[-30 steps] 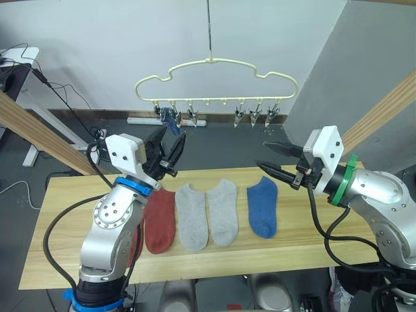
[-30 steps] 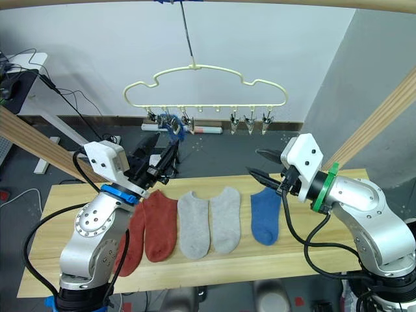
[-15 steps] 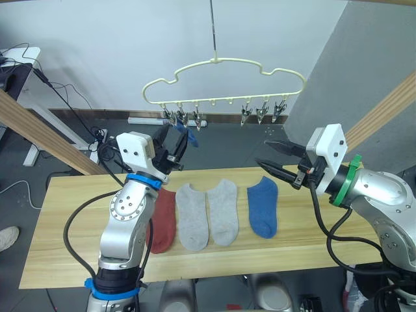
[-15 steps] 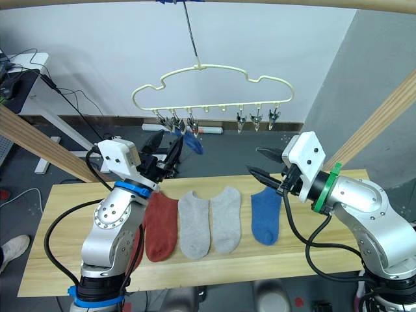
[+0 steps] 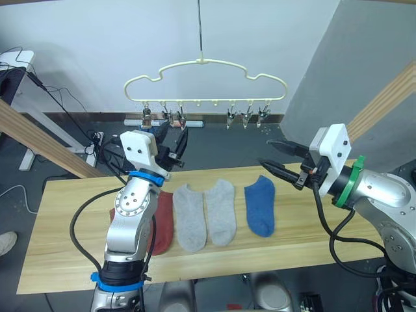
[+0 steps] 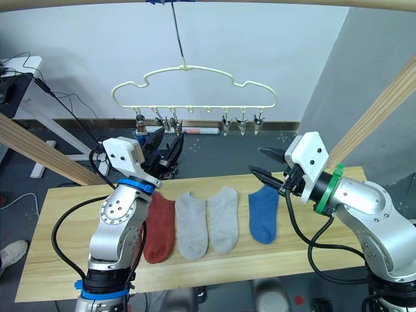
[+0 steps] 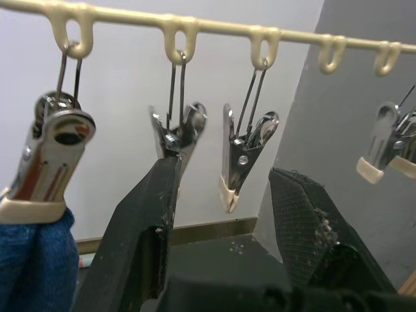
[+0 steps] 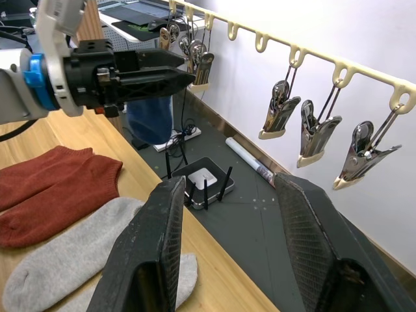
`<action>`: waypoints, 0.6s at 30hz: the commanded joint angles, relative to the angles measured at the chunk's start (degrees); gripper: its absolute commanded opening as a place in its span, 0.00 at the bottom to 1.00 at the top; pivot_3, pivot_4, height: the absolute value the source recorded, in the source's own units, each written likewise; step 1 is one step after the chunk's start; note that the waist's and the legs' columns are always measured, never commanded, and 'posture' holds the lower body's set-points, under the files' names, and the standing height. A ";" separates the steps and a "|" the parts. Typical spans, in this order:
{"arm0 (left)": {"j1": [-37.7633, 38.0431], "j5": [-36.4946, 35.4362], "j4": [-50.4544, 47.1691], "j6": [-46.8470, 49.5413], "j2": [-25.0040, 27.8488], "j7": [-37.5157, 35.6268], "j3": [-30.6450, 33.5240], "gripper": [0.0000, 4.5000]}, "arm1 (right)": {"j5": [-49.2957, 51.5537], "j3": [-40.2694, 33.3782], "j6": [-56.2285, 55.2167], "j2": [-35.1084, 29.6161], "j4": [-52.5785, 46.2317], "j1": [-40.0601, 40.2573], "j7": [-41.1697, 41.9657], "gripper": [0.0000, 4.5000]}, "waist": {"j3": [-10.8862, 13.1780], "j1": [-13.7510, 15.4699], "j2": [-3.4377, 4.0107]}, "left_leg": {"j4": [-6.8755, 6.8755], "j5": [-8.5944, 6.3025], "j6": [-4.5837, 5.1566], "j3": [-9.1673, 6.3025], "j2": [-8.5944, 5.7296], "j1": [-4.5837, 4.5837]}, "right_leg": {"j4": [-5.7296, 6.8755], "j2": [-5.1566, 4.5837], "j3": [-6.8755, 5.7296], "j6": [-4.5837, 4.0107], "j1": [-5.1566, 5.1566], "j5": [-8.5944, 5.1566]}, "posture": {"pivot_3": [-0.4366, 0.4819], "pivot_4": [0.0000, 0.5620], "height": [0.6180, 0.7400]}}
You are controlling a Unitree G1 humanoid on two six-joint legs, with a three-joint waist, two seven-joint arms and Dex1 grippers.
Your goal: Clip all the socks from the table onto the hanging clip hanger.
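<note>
The cream clip hanger (image 5: 201, 62) hangs above the table's (image 5: 65, 227) far edge. One blue sock (image 8: 149, 120) hangs from its leftmost clip (image 7: 49, 149). On the table lie overlapping rust-red socks (image 5: 164, 224), two light grey socks (image 5: 190, 218) (image 5: 220, 211) and a blue sock (image 5: 260, 207) in a row. My left gripper (image 5: 174, 138) is raised just under the left clips, open and empty, to the right of the hung sock. My right gripper (image 5: 265, 153) hovers open above the table's blue sock, below the right-hand clips (image 8: 312, 140).
Slanted wooden poles (image 5: 39, 140) (image 5: 383, 101) flank the table on both sides. On the floor behind it lie a router (image 8: 201, 179), a power strip and cables. A grey panel stands at the back right. A person's shoe (image 6: 10, 253) shows at the left.
The hanger has swung right and then back to the left with the blue sock clipped on it. My left arm has shifted right, gripper still up at the clips. The right gripper has barely moved.
</note>
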 commanded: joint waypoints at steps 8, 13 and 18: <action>1.68 0.17 -3.61 -2.41 -1.42 1.08 0.48 0.52 | 1.50 -1.75 -0.58 -1.05 -2.63 0.15 -0.46 0.50 | 0.00 -0.02 0.00 | 0.18 -0.01 0.01 0.01 0.01 -0.01 | 0.01 0.01 0.04 0.01 0.05 0.00 | 0.15 0.60 1.00; 1.25 0.18 -2.62 -1.65 -2.12 1.76 0.81 0.52 | 1.48 -1.58 -0.68 -0.93 -2.53 -0.08 -0.73 0.50 | 0.00 -0.03 0.00 | 0.21 -0.01 0.01 0.00 0.01 -0.02 | 0.01 0.01 0.02 0.01 0.06 0.00 | 0.15 0.60 1.00; -1.38 0.31 -0.03 -1.78 -1.90 1.63 1.21 0.52 | 2.02 -1.66 -0.48 -0.92 -2.65 -0.01 -0.74 0.50 | 0.00 -0.06 -0.01 | 0.24 -0.01 0.01 0.01 -0.01 -0.03 | 0.00 0.02 0.03 0.01 0.06 0.00 | 0.15 0.60 1.00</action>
